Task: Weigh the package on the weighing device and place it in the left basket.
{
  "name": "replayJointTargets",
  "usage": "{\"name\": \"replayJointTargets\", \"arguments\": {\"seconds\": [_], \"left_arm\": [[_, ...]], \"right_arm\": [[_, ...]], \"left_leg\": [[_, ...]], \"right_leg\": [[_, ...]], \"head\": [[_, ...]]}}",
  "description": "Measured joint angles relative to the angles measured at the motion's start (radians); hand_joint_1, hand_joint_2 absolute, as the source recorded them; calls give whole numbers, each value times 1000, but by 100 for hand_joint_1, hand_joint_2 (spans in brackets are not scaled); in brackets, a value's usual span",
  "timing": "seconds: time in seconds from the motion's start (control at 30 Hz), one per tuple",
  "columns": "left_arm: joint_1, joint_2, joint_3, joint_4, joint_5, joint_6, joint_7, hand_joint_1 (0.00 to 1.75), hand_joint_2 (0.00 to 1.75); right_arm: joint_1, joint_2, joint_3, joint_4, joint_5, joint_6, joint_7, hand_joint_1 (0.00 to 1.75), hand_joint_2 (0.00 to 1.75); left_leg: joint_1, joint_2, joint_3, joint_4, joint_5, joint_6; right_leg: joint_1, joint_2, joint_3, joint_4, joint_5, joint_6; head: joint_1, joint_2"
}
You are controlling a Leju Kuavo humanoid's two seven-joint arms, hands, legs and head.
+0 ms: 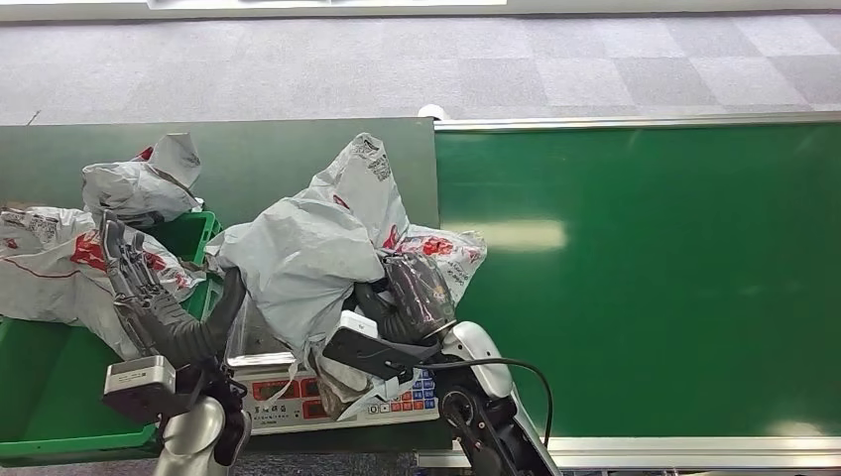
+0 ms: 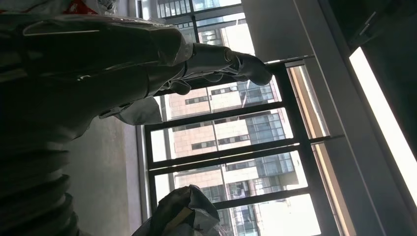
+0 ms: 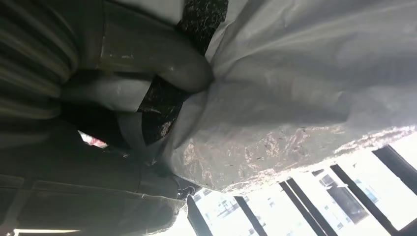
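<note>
your right hand (image 1: pixel 417 293) is clenched on the grey package (image 1: pixel 307 253), holding it over the scale (image 1: pixel 342 397) at the near table edge for a reading, while your left hand (image 1: pixel 134 278), fingers spread and released, waits by the green left basket (image 1: pixel 60 397).

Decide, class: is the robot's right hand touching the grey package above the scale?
Touching. In the right wrist view, the right hand's thumb presses straight into the grey package, creasing its plastic with no gap between them.
</note>
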Motion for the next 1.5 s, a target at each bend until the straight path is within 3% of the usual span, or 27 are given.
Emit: {"name": "replayJointTargets", "arguments": {"seconds": [0.53, 0.73, 1.07, 1.13, 1.23, 1.37, 1.5], "left_arm": [[11, -26, 64, -66, -17, 7, -2, 0, 175], [10, -25, 86, -111, 14, 40, -2, 0, 175], [9, -21, 63, -132, -23, -7, 4, 0, 175], [5, -17, 47, -128, -83, -44, 48, 0, 175], [-14, -6, -12, -82, -259, -153, 179, 0, 175], [-47, 2, -98, 33, -428, -274, 285, 0, 175], [-67, 7, -141, 130, -518, -317, 337, 0, 175]], "right_arm": [[-8, 0, 14, 24, 8, -46, 55, 0, 175], [3, -5, 6, 17, 10, -67, 52, 0, 175], [28, -15, -28, -49, -35, -147, 8, 0, 175], [41, -17, -42, -74, -81, -181, -20, 0, 175], [73, -23, -84, -155, -229, -214, -95, 0, 175], [126, -39, -153, -274, -439, -113, -179, 0, 175], [154, -49, -211, -334, -547, -31, -213, 0, 175]], "left_leg": [[0, 0, 0, 0, 0, 0], [0, 0, 0, 0, 0, 0], [0, 0, 0, 0, 0, 0], [0, 0, 0, 0, 0, 0], [0, -1, 0, 1, 0, 0], [-1, 2, 0, 1, 0, 0], [-1, 1, 0, 1, 0, 0]], "right_leg": [[0, 0, 0, 0, 0, 0], [0, 0, -1, 0, 0, 0], [0, 0, -1, 0, 0, 0], [0, -1, -2, -1, 0, 0], [0, -1, -2, -1, 0, 0], [-1, 2, -2, -1, 1, 1], [-1, 2, -2, -1, 1, 1]], "head": [[0, 0], [0, 0], [0, 0], [0, 0], [0, 0], [0, 0], [0, 0]]}}
